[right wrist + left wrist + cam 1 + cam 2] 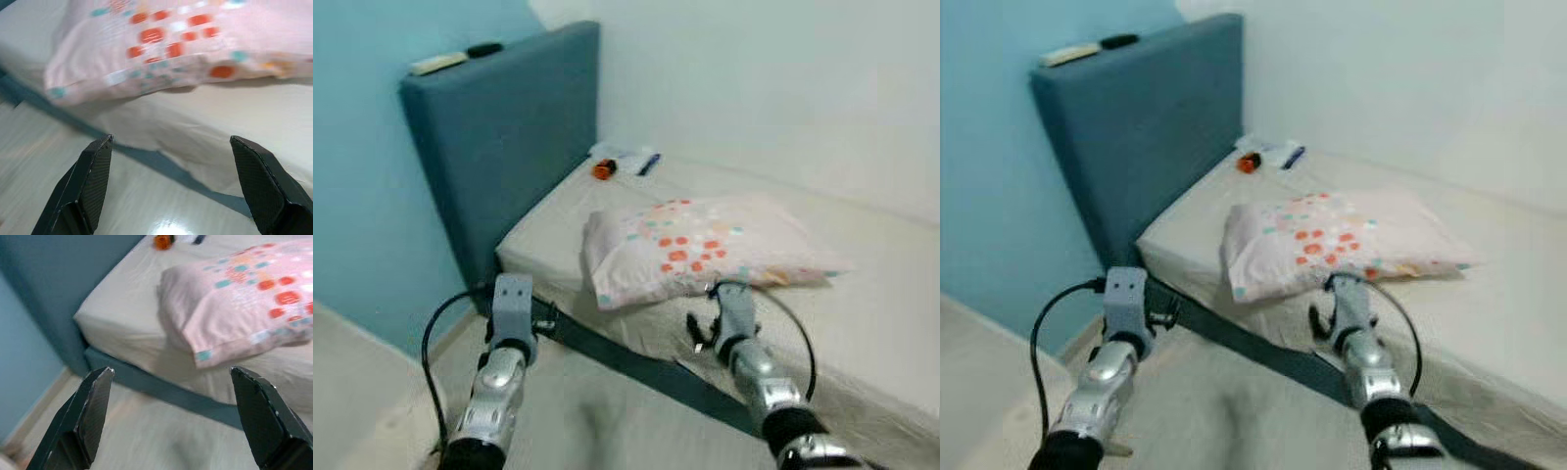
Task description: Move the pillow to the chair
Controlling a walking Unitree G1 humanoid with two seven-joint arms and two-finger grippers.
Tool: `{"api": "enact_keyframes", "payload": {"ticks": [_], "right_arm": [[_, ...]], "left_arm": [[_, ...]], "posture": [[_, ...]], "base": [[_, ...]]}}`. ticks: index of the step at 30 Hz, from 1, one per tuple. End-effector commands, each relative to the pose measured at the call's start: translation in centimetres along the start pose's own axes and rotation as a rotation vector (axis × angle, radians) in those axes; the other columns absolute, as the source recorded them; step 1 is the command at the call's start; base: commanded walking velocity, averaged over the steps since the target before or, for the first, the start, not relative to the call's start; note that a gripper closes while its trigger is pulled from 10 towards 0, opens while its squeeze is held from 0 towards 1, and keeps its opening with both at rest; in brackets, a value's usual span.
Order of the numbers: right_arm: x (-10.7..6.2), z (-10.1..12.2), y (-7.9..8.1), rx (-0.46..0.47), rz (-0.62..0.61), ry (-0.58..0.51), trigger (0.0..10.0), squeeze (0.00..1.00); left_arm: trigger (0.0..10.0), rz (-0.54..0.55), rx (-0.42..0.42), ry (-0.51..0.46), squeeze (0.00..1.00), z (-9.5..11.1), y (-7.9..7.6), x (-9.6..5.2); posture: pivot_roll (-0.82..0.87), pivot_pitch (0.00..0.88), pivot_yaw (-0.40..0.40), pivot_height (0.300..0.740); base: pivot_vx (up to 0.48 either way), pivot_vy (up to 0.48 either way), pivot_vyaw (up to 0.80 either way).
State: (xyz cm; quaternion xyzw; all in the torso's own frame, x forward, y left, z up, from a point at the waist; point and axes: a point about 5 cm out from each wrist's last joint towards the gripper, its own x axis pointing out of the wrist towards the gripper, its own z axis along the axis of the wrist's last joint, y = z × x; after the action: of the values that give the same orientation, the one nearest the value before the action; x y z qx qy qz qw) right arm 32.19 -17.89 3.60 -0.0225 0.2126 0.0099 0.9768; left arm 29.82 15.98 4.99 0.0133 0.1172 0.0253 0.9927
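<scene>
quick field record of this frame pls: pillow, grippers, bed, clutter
pillow: pink with red and teal spots, lying flat on the bed near its front edge, not held
left gripper: open, over the floor short of the bed's corner, touching nothing
right gripper: open, just below the pillow's front edge, not touching it
bed: light sheet, dark blue base and headboard
clutter: small orange thing and a few blurred items by the headboard; two objects on the headboard's top
chair: cannot tell where
</scene>
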Motion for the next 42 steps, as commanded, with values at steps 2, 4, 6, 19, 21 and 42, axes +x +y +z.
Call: {"api": "enact_keyframes", "payload": {"ticks": [2,4,6,19,21,42], "right_arm": [[-0.1,-0.7,0.4,0.013,0.008,0.028,10.0,0.0],[0.0,-0.5,0.4,0.009,0.009,0.026,10.0,0.0],[0.3,0.2,0.7,0.051,0.015,0.007,10.0,0.0],[0.5,0.9,1.2,0.034,0.036,-0.004,10.0,0.0],[0.5,1.1,0.9,0.046,0.034,-0.02,10.0,0.0],[0.3,0.9,1.3,-0.03,0.046,-0.026,10.0,0.0]], "left_arm": [[10.0,0.004,-0.011,0.015,0.0,-0.2,0.3,0.0],[10.0,-0.01,0.007,0.009,0.0,-0.1,0.2,0.1],[10.0,-0.025,-0.002,0.014,0.0,0.1,0.0,0.4],[10.0,-0.04,0.017,-0.002,0.0,0.4,-0.9,0.6],[10.0,-0.041,0.011,0.002,0.0,0.2,-1.1,0.5],[10.0,0.028,0.026,0.049,0.0,-1.2,-0.5,-0.6]], "posture": [[0.02,0.0,-0.048,0.729],[0.02,0.0,-0.046,0.729],[0.02,0.0,-0.048,0.729],[0.02,0.0,-0.056,0.729],[0.03,0.0,-0.056,0.729],[0.02,0.0,-0.054,0.729]], "base": [[0.0,0.0,-0.8],[0.0,0.0,-0.8],[0.0,0.0,0.0],[0.0,0.0,0.0],[0.0,0.0,0.0],[0.0,0.0,0.0]]}}
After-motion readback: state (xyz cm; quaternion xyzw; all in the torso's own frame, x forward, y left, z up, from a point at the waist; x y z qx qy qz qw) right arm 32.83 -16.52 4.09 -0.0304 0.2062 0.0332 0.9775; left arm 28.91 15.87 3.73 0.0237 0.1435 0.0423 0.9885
